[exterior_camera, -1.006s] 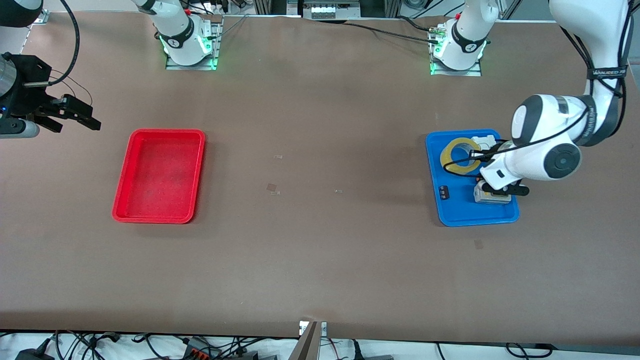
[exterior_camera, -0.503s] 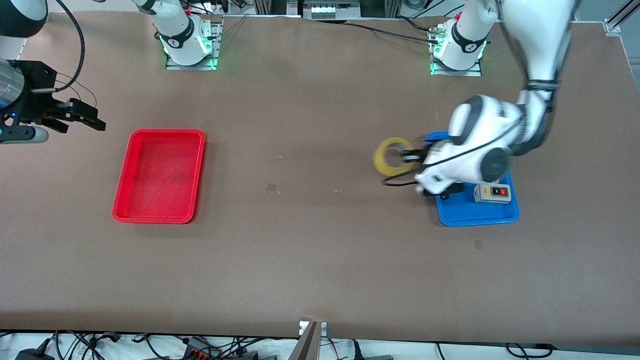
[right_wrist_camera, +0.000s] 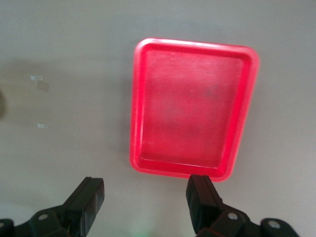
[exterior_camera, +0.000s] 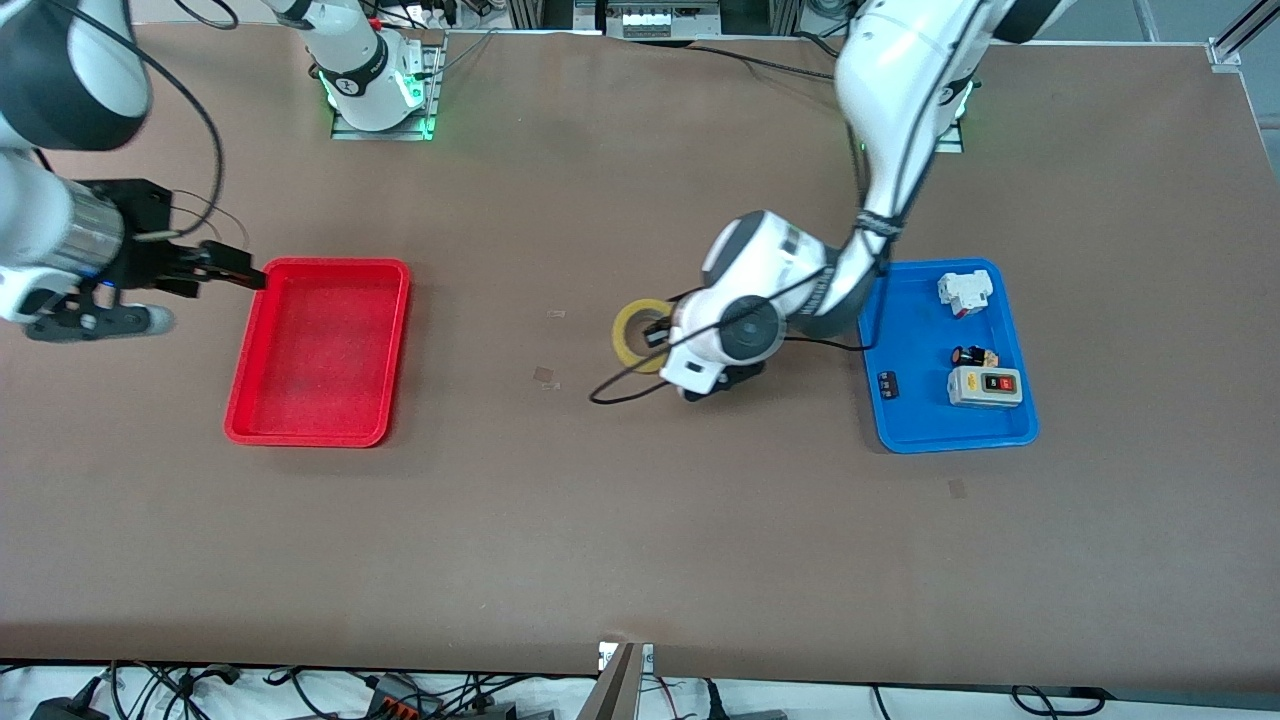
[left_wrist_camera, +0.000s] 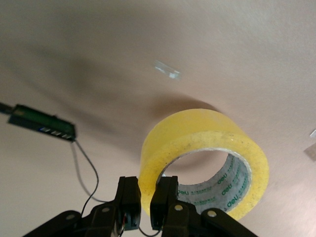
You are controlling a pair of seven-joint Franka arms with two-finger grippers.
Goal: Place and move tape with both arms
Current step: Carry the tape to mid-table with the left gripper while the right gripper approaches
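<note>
Left pincer is clamped on the wall of the tape, held above the bare worktop at frame centre. Thin grip on one edge, so the roll could swing or slip. Right pincer, spread wide, hovers by the red tray, upper left.

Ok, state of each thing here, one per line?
tape: held off the table by the left gripper, over mid-table.
left gripper: shut on the tape's wall.
right gripper: open, holding nothing, by the red tray's edge.
red tray: empty.
blue tray: holds a switch box and small parts.
</note>
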